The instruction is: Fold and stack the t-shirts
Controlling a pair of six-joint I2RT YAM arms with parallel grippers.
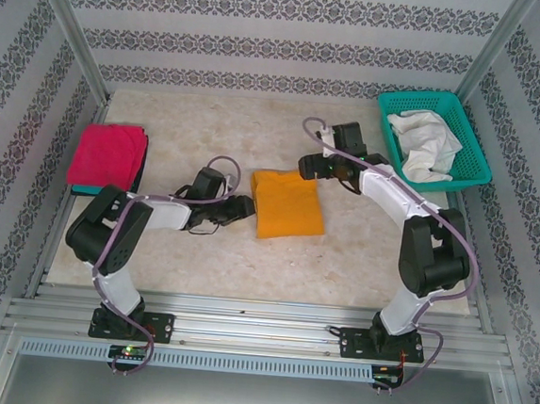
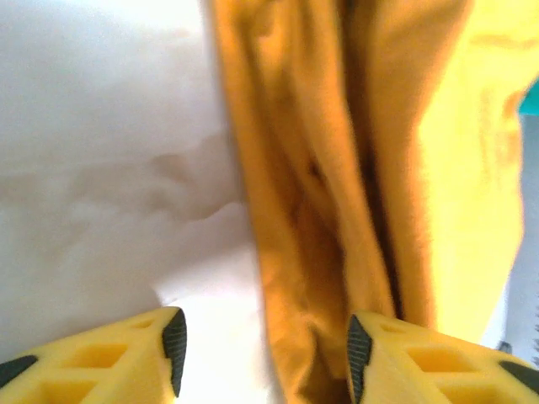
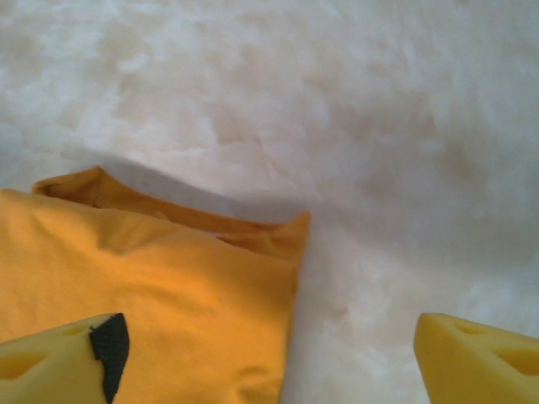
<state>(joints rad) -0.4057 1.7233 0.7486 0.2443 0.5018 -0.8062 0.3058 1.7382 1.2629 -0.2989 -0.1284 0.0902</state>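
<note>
Pale tabletop (image 1: 210, 131), folded mustard shirt (image 1: 288, 208), left gripper (image 1: 248, 208) released at its edge, right gripper (image 1: 303, 165) released at corner

Left arm (image 1: 160, 216) and right arm (image 1: 393, 199) reach inward; left fingers (image 2: 101, 358) parted; right fingers (image 3: 59, 362) spread wider.

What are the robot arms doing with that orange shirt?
They are folding t-shirts. The orange shirt lies folded mid-table. The left gripper sits open at its left edge, the right gripper open at its far corner; neither grips it. A folded pink shirt waits at the left; white cloth lies in the teal basket.
</note>
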